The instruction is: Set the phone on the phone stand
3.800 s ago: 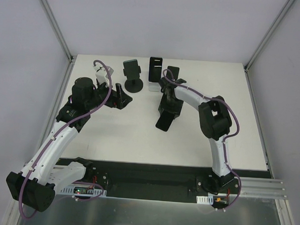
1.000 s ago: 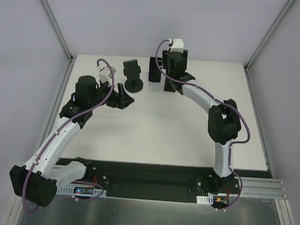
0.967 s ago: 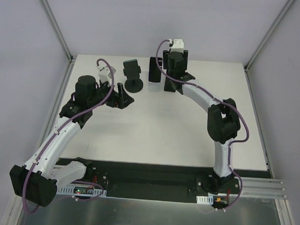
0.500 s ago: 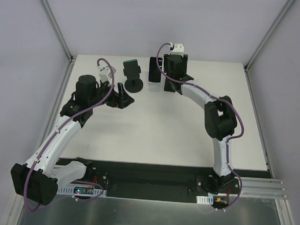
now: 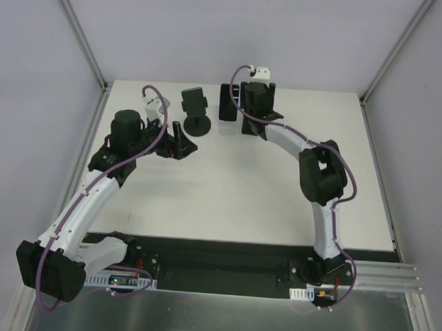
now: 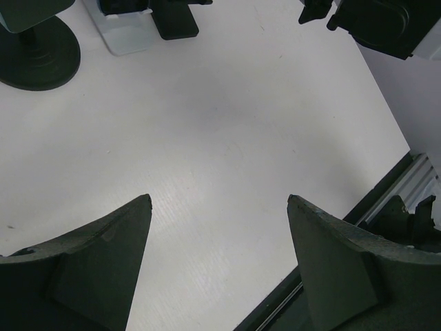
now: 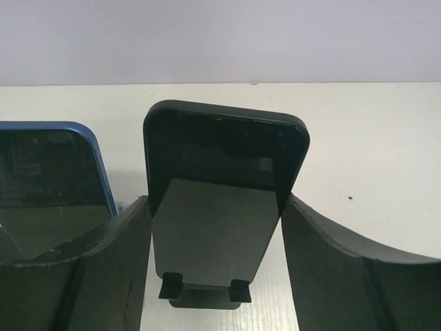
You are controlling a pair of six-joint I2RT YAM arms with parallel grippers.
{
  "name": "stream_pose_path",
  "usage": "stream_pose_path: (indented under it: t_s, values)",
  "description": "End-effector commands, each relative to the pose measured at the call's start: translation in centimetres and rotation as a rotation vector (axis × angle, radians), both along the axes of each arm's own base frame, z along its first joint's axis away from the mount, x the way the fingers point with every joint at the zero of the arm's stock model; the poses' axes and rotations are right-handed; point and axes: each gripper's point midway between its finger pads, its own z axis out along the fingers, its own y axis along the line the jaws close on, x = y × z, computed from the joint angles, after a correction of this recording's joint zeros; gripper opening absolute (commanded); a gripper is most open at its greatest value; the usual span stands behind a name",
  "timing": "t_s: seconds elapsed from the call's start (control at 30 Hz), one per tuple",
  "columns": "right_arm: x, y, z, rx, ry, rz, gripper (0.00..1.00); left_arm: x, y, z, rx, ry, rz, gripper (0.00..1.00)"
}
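Right wrist view shows the slim black phone [image 7: 224,152] leaning on the black lipped phone stand [image 7: 238,290], right hand [image 7: 215,201] still closed on the phone; open, then back straight out, brushing neither edge.

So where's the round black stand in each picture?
Top external: the round black stand is at the back of the table, left of the middle.
Left wrist: top left corner, its base, post and the lower part of its holder.
Right wrist: not in it.
Landmark: the blue phone, just right of it from above, far left in the right wrist view; its white stand shows in the left wrist view.
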Motion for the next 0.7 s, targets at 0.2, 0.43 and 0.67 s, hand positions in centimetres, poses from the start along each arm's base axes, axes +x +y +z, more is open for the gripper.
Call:
stream_pose_path:
  t_s: [0.2,0.43,0.67]
  values:
    - [0.6,1.0,1.7,0.058,-0.061,-0.017,0.01,0.1,-0.1,0.8,-0.045,-0.017,-0.013,0.78]
    - [0.4,0.6,1.1,0.022,-0.040,-0.019,0.01,0.1,-0.2,1.0,-0.057,-0.015,-0.016,0.78]
    - [0.3,0.7,0.7,0.017,-0.016,-0.004,0.53,0.1,-0.3,0.9,-0.067,-0.010,-0.024,0.78]
